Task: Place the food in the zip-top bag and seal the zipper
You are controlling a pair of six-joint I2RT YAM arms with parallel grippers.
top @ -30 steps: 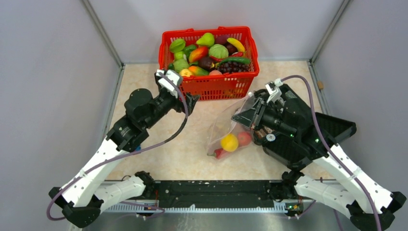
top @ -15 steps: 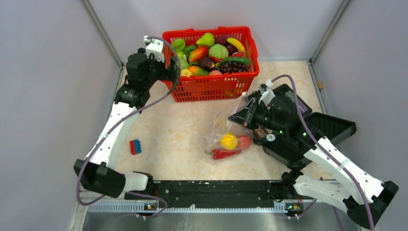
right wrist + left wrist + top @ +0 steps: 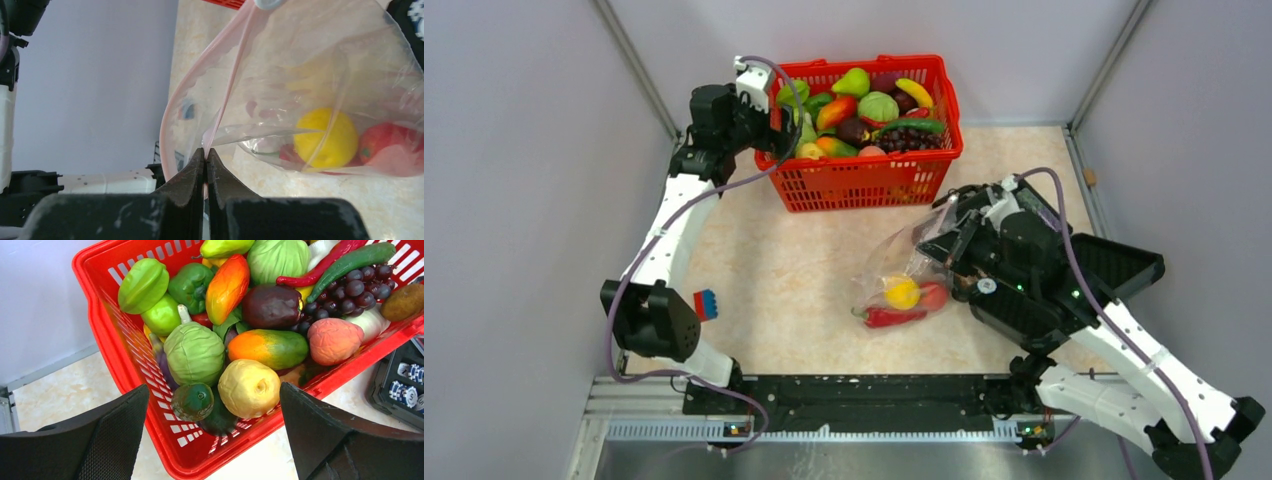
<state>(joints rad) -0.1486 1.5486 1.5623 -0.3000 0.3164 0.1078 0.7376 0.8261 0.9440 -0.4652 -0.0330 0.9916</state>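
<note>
While the top view can't resolve it, on the wrist camera we see the right gripper (image 3: 205,151) pinched tight on the zipper (image 3: 234,70). The zip-top bag (image 3: 892,262) sits on the table below the red basket (image 3: 102,325), with lemon (image 3: 326,139) and tomato (image 3: 392,145) inside. We only get the chili (image 3: 890,317) from the top view. Left gripper (image 3: 214,390) is spread wide above the basket.

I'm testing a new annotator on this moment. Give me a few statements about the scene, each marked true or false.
1. The right gripper is shut on the zipper of the zip-top bag. True.
2. The left gripper holds a cabbage. False: it is open and empty, above the red basket.
3. A lemon lies inside the bag. True.
4. The bag sits in the basket. False: it rests on the table, outside the basket.
</note>
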